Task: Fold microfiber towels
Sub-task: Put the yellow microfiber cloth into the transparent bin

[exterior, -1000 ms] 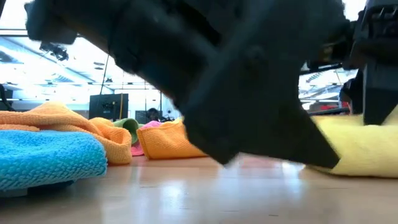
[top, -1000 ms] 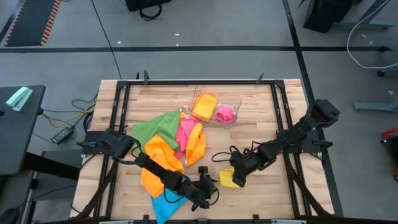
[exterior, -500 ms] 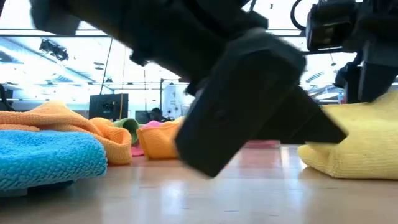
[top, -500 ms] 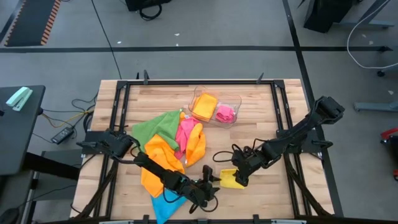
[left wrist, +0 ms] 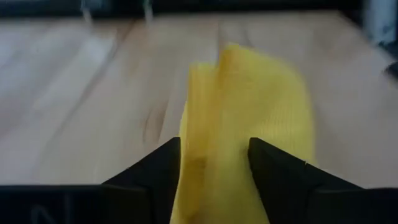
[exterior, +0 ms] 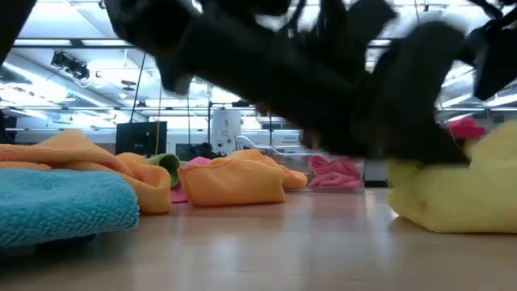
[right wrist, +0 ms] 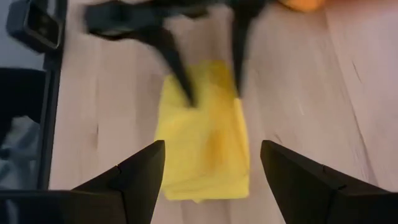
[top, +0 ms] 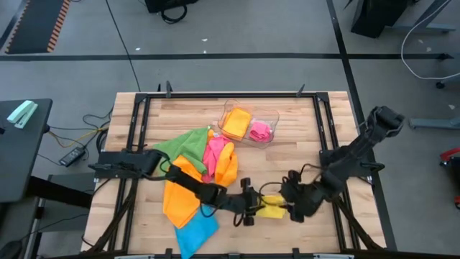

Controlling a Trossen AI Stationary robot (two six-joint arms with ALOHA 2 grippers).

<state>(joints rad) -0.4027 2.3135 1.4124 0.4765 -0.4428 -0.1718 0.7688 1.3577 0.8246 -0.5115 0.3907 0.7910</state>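
The wooden bench (top: 302, 137) fills the frame's middle. Loose towels (top: 194, 173) are heaped centre-left. The yellow towel (top: 272, 208) lies folded at lower centre: my left hand (top: 251, 206) straddles its edge, fingers apart, and my right hand (top: 293, 210) hovers open beside it.

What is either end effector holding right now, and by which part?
The left end effector straddles one end of the folded yellow towel, fingers either side; a firm pinch cannot be told. The right end effector is open above it, holding nothing.
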